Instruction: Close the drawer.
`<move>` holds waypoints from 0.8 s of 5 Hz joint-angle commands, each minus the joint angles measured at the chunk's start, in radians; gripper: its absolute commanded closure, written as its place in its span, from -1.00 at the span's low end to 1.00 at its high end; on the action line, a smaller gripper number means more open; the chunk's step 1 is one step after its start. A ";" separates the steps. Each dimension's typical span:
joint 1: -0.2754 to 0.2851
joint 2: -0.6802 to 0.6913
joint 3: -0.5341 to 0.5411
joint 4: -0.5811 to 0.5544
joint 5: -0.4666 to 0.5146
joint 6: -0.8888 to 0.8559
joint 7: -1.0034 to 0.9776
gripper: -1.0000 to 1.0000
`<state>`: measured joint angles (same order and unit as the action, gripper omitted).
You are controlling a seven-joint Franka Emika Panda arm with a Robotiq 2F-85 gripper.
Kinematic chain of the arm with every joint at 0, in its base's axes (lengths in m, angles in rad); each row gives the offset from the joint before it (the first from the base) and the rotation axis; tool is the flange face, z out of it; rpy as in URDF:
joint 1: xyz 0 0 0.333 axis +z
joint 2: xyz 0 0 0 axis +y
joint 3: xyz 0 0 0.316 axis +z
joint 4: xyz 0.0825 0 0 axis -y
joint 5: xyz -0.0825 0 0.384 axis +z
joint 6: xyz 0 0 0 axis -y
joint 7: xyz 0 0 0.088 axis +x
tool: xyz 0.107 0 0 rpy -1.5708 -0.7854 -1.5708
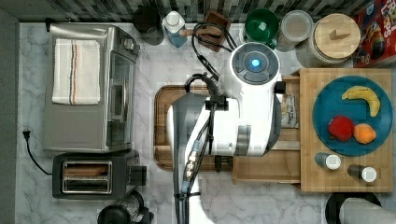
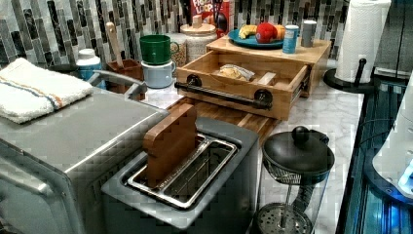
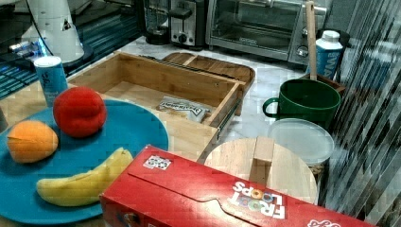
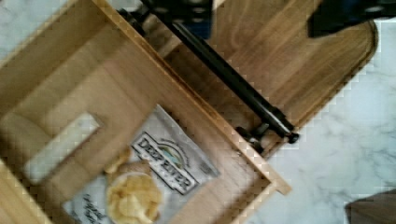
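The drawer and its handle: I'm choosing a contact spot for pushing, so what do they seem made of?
The drawer looks like light bamboo or similar pale wood, with visible grain strips and a matte finish. Its handle seems to be a dark metal bar, black and slightly glossy, held on round end mounts. That is judged from look only.

I see the drawer (image 2: 243,80) is light bamboo wood, smooth and matt, with a black metal handle bar (image 2: 221,93). Under it lies a darker brown wooden tray (image 1: 164,126). The chips bag (image 4: 163,168) in the drawer looks like glossy foil. The counter (image 1: 154,65) is polished white marble. The toaster oven (image 1: 88,88) is brushed metal, and a cloth towel (image 1: 76,71) is on it.
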<state>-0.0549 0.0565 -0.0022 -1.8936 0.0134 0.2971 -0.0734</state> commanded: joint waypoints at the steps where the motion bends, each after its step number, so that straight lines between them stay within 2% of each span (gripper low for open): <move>1: 0.071 0.005 0.095 -0.086 0.085 0.088 -0.093 -1.00; 2: 0.089 -0.028 0.089 -0.184 0.093 0.176 -0.184 -1.00; 3: 0.079 -0.023 0.100 -0.256 0.092 0.243 -0.265 1.00; 4: 0.072 0.013 0.113 -0.279 0.071 0.274 -0.319 1.00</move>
<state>0.0052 0.0641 0.0891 -2.1094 0.0940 0.5674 -0.2756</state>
